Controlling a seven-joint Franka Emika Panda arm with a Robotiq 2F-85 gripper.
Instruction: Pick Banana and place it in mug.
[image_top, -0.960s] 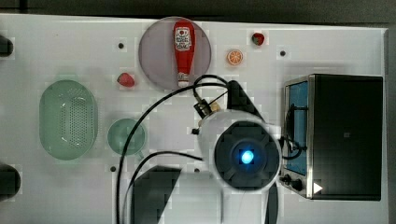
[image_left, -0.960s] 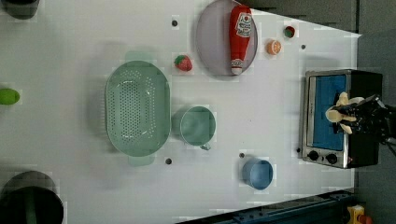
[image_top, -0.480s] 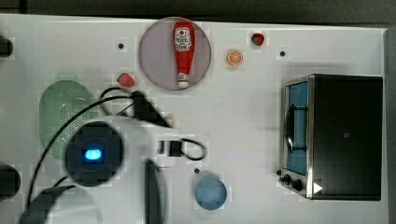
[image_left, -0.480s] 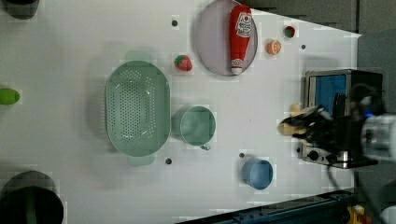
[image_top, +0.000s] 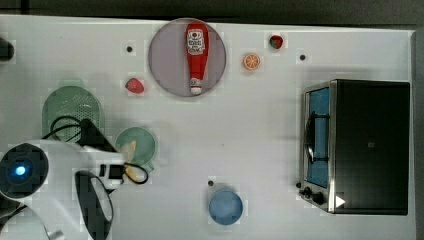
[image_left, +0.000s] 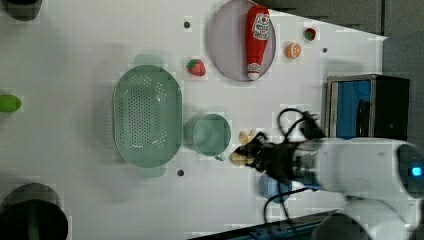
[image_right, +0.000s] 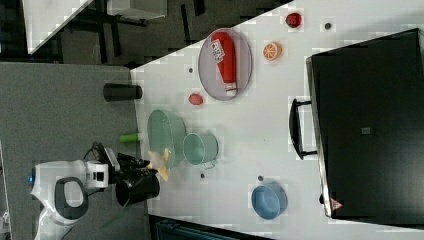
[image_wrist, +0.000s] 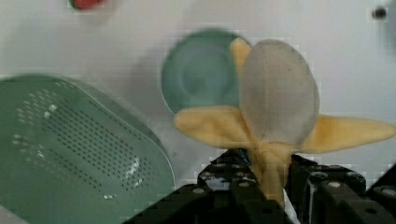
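Gripper (image_wrist: 268, 179) clamped on the stem end of the banana (image_wrist: 275, 100), jaws narrow around it. The banana is a peeled toy: pale flesh stands out ahead of the fingers, yellow peel flaps splay to either side. A grip at the base leaves the fruit's free end leading, which suits lowering it tip-first into an opening.

Just beyond the banana tip, the mug (image_wrist: 201, 70), teal, open side up, empty as far as visible. In the top view the banana (image_top: 131, 150) overlaps the mug (image_top: 140, 145) rim on the arm's side; not inside yet (height above rim cannot be judged).

Beside the mug, the colander (image_left: 146, 117), touching or nearly so. A release too far that way risks the wrong vessel.

Farther off: strawberry (image_left: 196, 67), ketchup bottle (image_left: 256, 40) on its plate (image_left: 225, 45), toaster oven (image_top: 367, 145).
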